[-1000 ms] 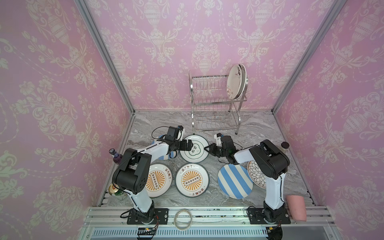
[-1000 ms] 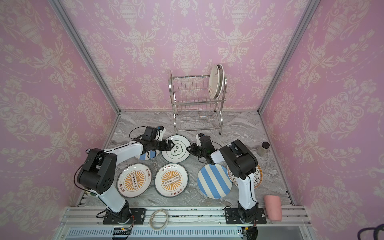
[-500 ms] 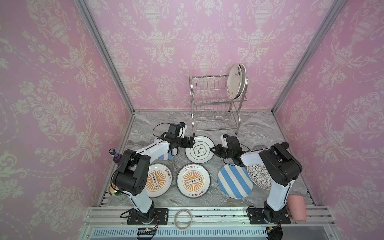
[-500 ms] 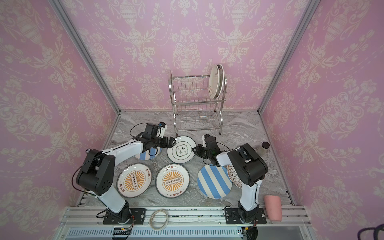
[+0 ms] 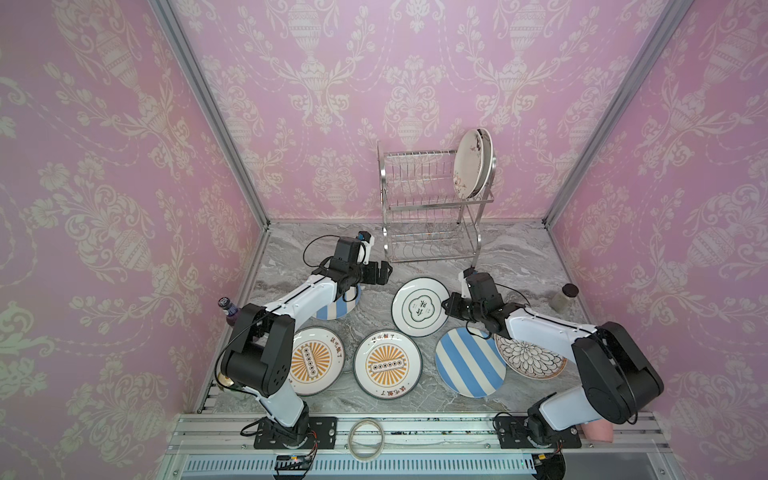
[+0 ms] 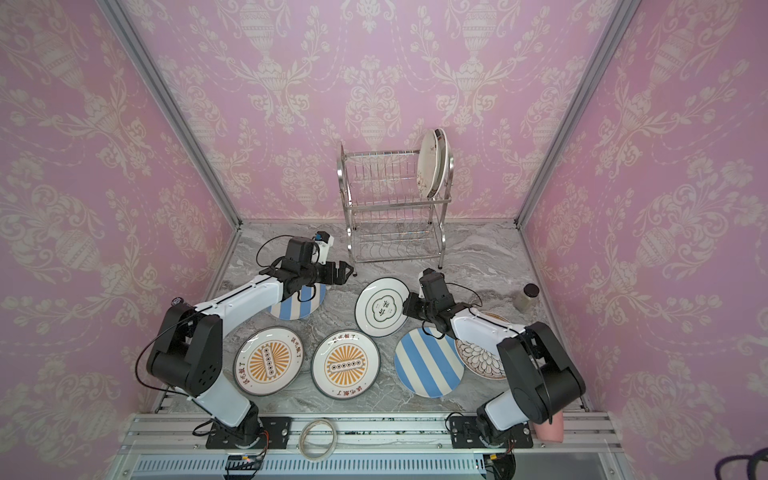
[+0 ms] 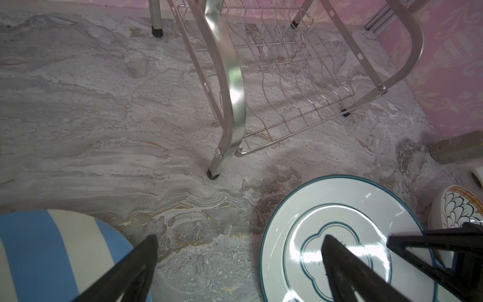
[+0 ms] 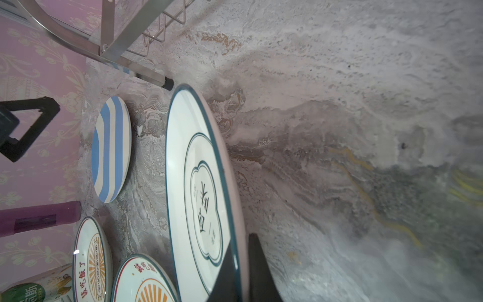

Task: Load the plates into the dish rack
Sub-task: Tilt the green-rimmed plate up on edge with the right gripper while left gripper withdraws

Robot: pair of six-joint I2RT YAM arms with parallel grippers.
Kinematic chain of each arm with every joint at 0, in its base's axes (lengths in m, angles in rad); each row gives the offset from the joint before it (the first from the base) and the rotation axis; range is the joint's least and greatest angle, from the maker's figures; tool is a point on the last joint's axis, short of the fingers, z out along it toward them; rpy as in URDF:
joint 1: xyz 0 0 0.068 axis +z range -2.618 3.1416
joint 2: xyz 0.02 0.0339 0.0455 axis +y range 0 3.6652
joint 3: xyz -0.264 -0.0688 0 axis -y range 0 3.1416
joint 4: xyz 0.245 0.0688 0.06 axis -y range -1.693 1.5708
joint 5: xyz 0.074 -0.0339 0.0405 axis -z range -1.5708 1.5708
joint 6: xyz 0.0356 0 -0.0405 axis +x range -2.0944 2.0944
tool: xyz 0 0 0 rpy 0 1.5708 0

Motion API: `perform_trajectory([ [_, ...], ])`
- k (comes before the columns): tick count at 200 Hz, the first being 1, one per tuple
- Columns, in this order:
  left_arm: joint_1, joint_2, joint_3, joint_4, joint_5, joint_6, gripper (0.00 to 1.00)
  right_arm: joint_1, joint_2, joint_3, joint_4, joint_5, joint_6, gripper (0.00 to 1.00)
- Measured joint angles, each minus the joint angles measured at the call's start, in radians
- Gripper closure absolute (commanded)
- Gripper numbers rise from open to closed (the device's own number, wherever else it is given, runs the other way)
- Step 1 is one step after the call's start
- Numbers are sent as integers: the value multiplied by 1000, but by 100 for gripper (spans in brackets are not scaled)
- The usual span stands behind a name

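In both top views the teal-rimmed plate (image 5: pixel 419 306) (image 6: pixel 382 306) is held up over the middle of the table. My right gripper (image 5: pixel 446 305) (image 8: pixel 241 243) is shut on its right rim, one finger over it and one under. My left gripper (image 5: pixel 384 274) (image 7: pixel 240 236) hangs open and empty to the plate's left, by the dish rack's (image 5: pixel 432 208) front left leg. Two plates (image 5: pixel 471 164) stand in the rack's upper tier at the right end. Flat on the table lie two orange sunburst plates (image 5: pixel 316 359) (image 5: pixel 386 363), two blue-striped plates (image 5: pixel 469 361) (image 5: pixel 338 305) and a black petal plate (image 5: pixel 530 357).
A purple bottle (image 5: pixel 228 309) stands at the table's left edge and a small jar (image 5: pixel 565 297) at the right edge. A pink cup (image 5: pixel 596 432) and a tape ring (image 5: pixel 365 432) lie on the front rail. My right forearm crosses above the petal plate.
The teal-rimmed plate has been lifted and carried to the right with my right gripper clamped on its rim. My left gripper has come off the plate's left edge and drawn back toward the rack.
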Motion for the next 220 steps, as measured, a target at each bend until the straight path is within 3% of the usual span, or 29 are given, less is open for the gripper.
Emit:
perform_trajectory([
  [115, 4, 137, 169, 284, -9, 162, 1, -20, -323, 2, -329, 142, -79, 100],
  [220, 31, 317, 316, 447, 103, 252, 1, -20, -501, 59, -554, 236, -167, 100],
])
